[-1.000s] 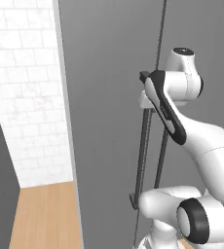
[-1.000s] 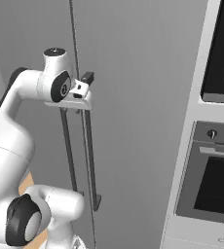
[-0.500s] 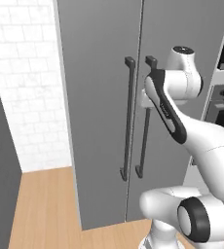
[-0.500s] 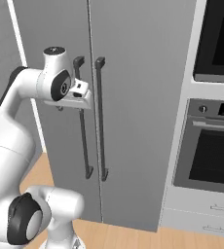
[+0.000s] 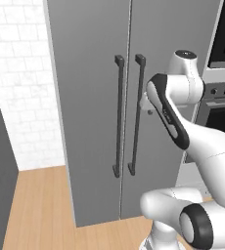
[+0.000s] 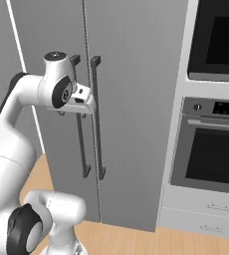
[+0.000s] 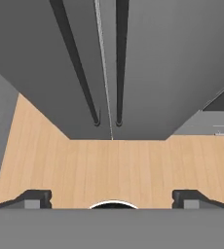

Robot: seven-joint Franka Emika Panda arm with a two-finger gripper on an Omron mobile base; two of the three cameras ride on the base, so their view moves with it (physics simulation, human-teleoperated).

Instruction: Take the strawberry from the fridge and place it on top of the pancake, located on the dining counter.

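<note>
Grey fridge doors were both shut, with two dark handles side by side. The gripper was wide apart and held nothing, near the handles. A black oven stood to the right, above the wood floor.

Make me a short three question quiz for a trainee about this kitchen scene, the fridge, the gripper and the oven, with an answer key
1. True or false: both doors of the fridge are shut.
2. How does the gripper stand? A) open and empty B) shut on a handle C) holding a strawberry
3. In the right base view, which appliance stands to the right of the fridge?

Key:
1. True; the two handles hang side by side at the closed seam.
2. A
3. The wall oven, black glass, with drawers below.
</note>
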